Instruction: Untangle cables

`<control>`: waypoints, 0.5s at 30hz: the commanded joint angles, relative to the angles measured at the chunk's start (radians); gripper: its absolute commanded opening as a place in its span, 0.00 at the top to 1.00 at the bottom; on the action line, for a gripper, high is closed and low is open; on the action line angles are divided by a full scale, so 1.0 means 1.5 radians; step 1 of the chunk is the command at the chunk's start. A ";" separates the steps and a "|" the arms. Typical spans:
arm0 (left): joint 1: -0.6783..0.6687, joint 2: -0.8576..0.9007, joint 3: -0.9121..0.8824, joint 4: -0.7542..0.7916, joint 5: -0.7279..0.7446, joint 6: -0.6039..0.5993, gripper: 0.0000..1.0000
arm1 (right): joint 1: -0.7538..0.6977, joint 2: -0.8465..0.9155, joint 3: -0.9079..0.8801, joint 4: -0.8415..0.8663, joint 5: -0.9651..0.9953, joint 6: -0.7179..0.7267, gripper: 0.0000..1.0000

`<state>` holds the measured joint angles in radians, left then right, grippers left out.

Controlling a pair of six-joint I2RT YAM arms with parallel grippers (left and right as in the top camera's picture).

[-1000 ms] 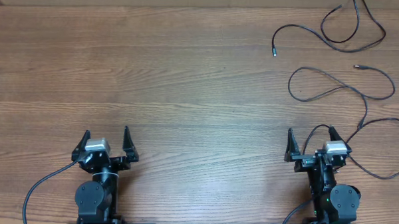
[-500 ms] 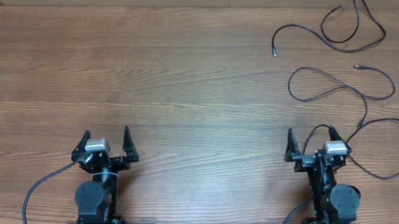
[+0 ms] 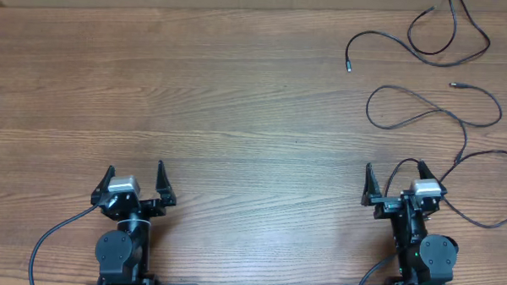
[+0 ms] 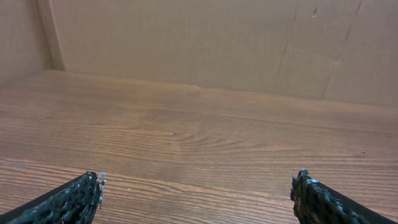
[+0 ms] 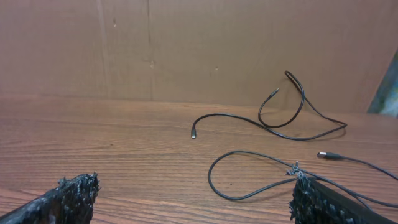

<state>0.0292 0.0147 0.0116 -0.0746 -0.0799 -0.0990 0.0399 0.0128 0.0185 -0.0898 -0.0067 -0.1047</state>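
Both arms sit at the near edge of the table (image 3: 238, 91). The left gripper (image 3: 134, 167) has its jaws spread wide with nothing between them, only bare wood ahead. The right gripper (image 3: 394, 168) gapes wide too and grips nothing. The cables (image 3: 463, 133) lie in loose loops at the far right, ahead of the right arm. One strand runs just beside its finger; I cannot tell whether it touches.

Cables (image 3: 463, 133) lie on the desk (image 3: 238, 100), far right, ahead of my right end effector (image 3: 394, 173); the nearest runs right up to it. Left end effector (image 3: 134, 168) sits well apart, near-left.
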 commanded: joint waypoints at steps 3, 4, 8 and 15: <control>0.007 -0.007 -0.005 0.002 0.001 -0.006 0.00 | -0.001 -0.007 -0.007 0.004 0.008 0.002 0.00; 0.007 -0.007 -0.005 0.002 0.002 -0.006 0.00 | -0.001 -0.007 -0.007 0.004 0.008 0.001 0.00; 0.007 -0.007 -0.005 0.002 0.002 -0.006 0.00 | -0.001 -0.007 -0.007 0.004 0.008 0.001 0.00; 0.007 -0.007 -0.005 0.002 0.001 -0.006 0.01 | -0.001 -0.007 -0.007 0.004 0.008 0.001 0.00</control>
<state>0.0288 0.0147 0.0116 -0.0746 -0.0799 -0.0990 0.0399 0.0128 0.0185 -0.0895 -0.0071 -0.1043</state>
